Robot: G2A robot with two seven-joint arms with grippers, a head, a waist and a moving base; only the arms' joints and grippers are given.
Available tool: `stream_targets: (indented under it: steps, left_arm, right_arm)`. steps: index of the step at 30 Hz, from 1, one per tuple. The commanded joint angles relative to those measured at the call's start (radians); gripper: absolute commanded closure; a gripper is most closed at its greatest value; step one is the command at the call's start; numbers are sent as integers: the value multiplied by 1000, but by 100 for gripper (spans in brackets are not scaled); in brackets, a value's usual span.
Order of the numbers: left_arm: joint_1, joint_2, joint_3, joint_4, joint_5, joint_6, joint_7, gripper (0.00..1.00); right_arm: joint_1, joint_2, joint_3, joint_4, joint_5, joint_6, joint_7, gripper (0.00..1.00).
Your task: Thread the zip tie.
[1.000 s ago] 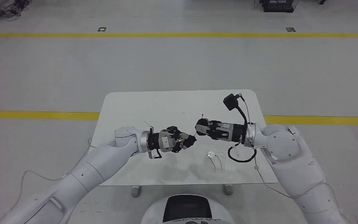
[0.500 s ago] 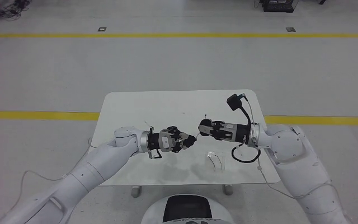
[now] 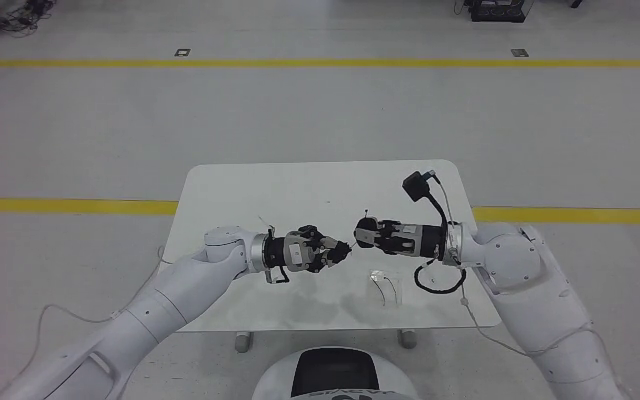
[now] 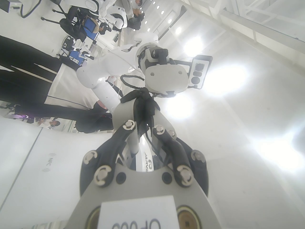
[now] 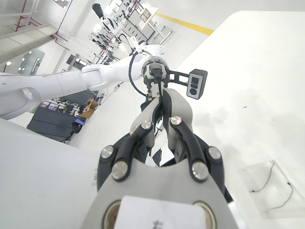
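The thin black plastic zip tie (image 4: 142, 107) is being held above the middle of the white bench (image 3: 300, 190). The left gripper (image 3: 338, 251) and right gripper (image 3: 362, 233) are facing tip to tip, forearms extending inward from opposite side edges, both pinching it tightly.

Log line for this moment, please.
left pincer shut on zip tie | right pincer shut on zip tie | tips close above table
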State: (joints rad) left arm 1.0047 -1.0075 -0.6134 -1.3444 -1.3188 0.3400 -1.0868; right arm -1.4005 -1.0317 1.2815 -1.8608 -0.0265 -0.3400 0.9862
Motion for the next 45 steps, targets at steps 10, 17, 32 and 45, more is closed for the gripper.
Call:
stream_targets:
  steps: [10,17,32,45]
  left_arm:
    - [0,0,0,0,0,0,0,100]
    - [0,0,0,0,0,0,0,100]
    - [0,0,0,0,0,0,0,100]
    - [0,0,0,0,0,0,0,100]
  right_arm:
    - [1,6,-12,3,-6,0,-7,100]
    - [3,7,-31,-1,-30,0,-27,100]
    - [5,15,-27,-4,16,0,-28,0]
    - [-26,31,60,4,129,0,-24,0]
